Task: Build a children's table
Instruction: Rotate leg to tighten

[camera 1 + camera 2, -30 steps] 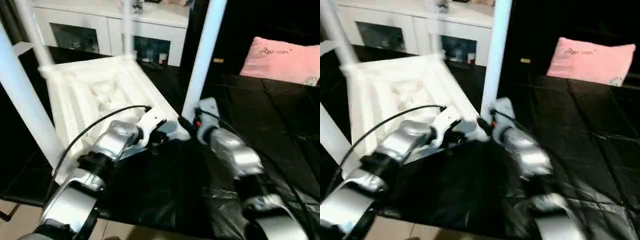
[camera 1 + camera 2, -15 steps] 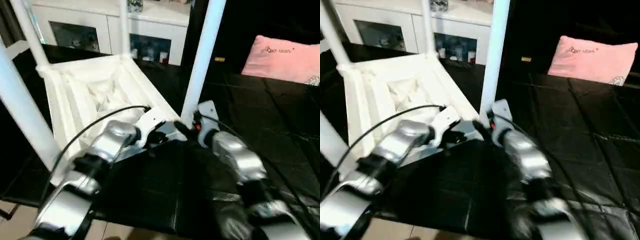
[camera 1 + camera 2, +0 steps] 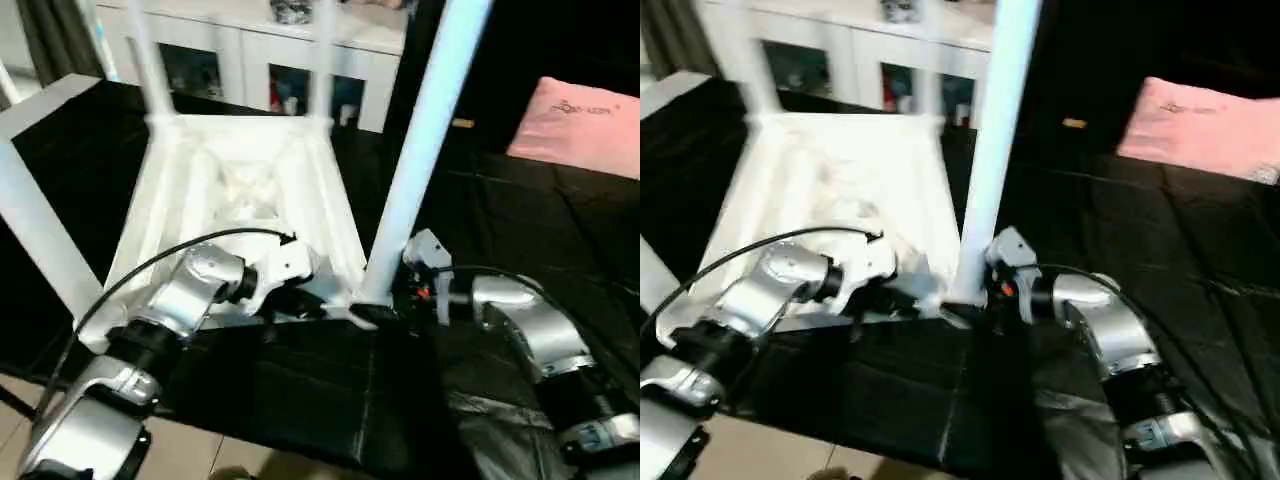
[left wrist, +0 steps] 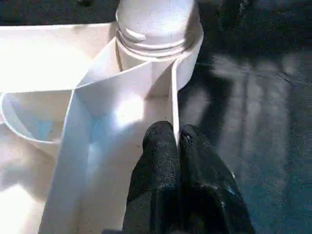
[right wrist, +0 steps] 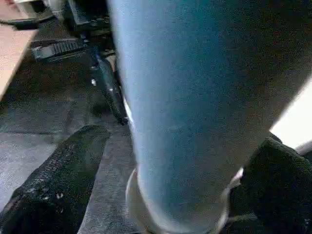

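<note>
With its right gripper (image 5: 161, 195) spread wide around 1 smooth, stiff leg (image 3: 420, 160), the left gripper (image 4: 176, 141) pinches the tabletop (image 3: 240, 190) rib, the firmest hold.

White ribbed tabletop (image 3: 240, 190), white legs (image 3: 425, 140), pink pillow (image 3: 585, 125), black cloth (image 3: 300, 390)

The room is dim, with a bluish tint – the white tabletop (image 3: 240, 190) glares brightly against the black surface (image 3: 300, 390). The head views are slightly blurred – the close leg (image 5: 195, 107) is out of focus.
</note>
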Motion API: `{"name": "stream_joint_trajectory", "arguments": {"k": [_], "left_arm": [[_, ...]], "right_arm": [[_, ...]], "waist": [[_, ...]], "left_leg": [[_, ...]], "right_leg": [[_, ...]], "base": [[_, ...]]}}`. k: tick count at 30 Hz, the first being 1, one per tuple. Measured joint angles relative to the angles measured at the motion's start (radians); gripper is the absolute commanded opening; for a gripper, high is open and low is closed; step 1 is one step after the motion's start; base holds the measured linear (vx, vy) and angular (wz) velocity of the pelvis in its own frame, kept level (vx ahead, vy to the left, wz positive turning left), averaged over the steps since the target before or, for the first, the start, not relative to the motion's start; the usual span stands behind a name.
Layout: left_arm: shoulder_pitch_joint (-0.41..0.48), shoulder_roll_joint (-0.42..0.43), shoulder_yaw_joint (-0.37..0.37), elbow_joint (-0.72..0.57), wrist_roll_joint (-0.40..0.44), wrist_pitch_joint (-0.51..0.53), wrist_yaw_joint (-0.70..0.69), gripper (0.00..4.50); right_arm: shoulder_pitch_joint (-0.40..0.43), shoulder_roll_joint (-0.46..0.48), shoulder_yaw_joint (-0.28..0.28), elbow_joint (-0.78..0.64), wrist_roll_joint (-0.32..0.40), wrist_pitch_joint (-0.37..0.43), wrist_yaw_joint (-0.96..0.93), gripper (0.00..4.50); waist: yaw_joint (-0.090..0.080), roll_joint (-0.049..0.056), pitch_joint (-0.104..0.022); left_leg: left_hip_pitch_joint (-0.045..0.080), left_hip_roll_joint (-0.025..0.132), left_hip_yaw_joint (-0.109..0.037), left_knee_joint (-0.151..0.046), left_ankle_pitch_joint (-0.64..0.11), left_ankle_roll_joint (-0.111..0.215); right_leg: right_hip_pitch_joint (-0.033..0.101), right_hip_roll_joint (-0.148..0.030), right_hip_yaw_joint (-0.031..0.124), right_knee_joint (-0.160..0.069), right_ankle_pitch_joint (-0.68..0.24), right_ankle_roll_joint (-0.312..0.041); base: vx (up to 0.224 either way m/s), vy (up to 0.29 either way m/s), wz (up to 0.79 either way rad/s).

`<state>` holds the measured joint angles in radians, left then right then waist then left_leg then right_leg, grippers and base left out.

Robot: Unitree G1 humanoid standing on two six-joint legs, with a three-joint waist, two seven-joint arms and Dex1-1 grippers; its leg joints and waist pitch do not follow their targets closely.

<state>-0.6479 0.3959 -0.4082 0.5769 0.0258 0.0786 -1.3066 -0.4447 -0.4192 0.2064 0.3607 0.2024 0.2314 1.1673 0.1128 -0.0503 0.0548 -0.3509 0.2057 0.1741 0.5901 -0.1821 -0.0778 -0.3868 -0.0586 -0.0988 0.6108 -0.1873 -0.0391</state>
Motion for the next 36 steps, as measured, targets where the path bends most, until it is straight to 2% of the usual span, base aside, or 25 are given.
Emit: {"name": "stream_joint_trajectory", "arguments": {"k": [5, 6, 9, 22, 25, 28, 32, 36], "left_arm": [[0.0, 0.025, -0.017, 0.0, -0.001, -0.047, -0.077, 0.0], [0.0, 0.029, -0.021, 0.0, -0.001, -0.06, -0.091, 0.0], [0.0, 0.042, -0.025, 0.0, -0.001, -0.081, -0.115, 0.0], [0.0, 0.049, -0.025, 0.005, -0.001, -0.109, -0.148, 0.0], [0.0, 0.049, -0.026, 0.005, -0.001, -0.117, -0.155, 0.0], [0.0, 0.049, -0.028, 0.007, -0.001, -0.123, -0.159, 0.0], [0.0, 0.047, -0.028, 0.008, -0.001, -0.126, -0.159, 0.0], [0.002, 0.036, -0.024, 0.008, -0.001, -0.09, -0.148, 0.0]], "right_arm": [[-0.007, -0.024, 0.041, 0.01, 0.01, -0.016, 0.128, 4.47], [-0.007, -0.025, 0.048, 0.014, 0.021, -0.015, 0.155, 4.21], [-0.007, -0.025, 0.057, 0.015, 0.036, 0.001, 0.197, 4.07], [-0.023, -0.038, 0.053, 0.037, 0.067, 0.024, 0.263, 2.96], [-0.023, -0.039, 0.052, 0.037, 0.067, 0.028, 0.269, 2.82], [-0.023, -0.038, 0.052, 0.037, 0.068, 0.03, 0.272, 2.47], [-0.02, -0.036, 0.045, 0.033, 0.068, 0.029, 0.268, 2.2], [0.005, -0.031, 0.032, 0.005, 0.068, 0.034, 0.24, 2.12]], "waist": [[0.003, 0.0, 0.0], [0.004, 0.0, 0.0], [0.005, 0.0, 0.0], [0.006, 0.0, 0.0], [0.008, 0.0, 0.0], [0.01, 0.0, 0.0], [0.012, 0.0, 0.0], [0.013, 0.001, 0.0]], "left_leg": [[0.0, 0.0, 0.0, 0.0, 0.0, 0.0], [0.0, 0.0, 0.0, 0.0, 0.0, 0.0], [0.0, 0.0, 0.0, 0.0, 0.0, 0.0], [0.0, 0.0, 0.0, 0.0, 0.0, 0.0], [0.0, 0.0, 0.0, 0.0, 0.0, 0.0], [0.0, 0.0, 0.0, 0.0, 0.0, 0.0], [0.0, 0.0, 0.0, 0.0, 0.0, 0.0], [0.001, 0.0, 0.0, 0.0, 0.0, 0.0]], "right_leg": [[0.0, 0.0, 0.0, 0.0, 0.0, 0.001], [0.0, 0.0, 0.0, 0.0, 0.0, 0.001], [0.0, 0.0, 0.0, 0.0, 0.0, 0.001], [0.0, 0.0, 0.0, 0.0, -0.001, 0.001], [0.0, 0.0, 0.0, 0.0, -0.001, 0.001], [0.0, 0.0, 0.0, 0.0, -0.001, 0.001], [0.0, 0.0, 0.0, 0.0, -0.001, 0.001], [0.001, 0.0, 0.0, 0.001, -0.001, 0.001]], "base": [[0.0, 0.0, 0.0], [0.0, 0.0, 0.0], [0.0, 0.0, 0.0], [0.0, 0.0, 0.0], [0.0, 0.0, 0.0], [0.0, 0.0, 0.0], [0.0, 0.0, 0.0], [0.0, 0.0, 0.0]]}}
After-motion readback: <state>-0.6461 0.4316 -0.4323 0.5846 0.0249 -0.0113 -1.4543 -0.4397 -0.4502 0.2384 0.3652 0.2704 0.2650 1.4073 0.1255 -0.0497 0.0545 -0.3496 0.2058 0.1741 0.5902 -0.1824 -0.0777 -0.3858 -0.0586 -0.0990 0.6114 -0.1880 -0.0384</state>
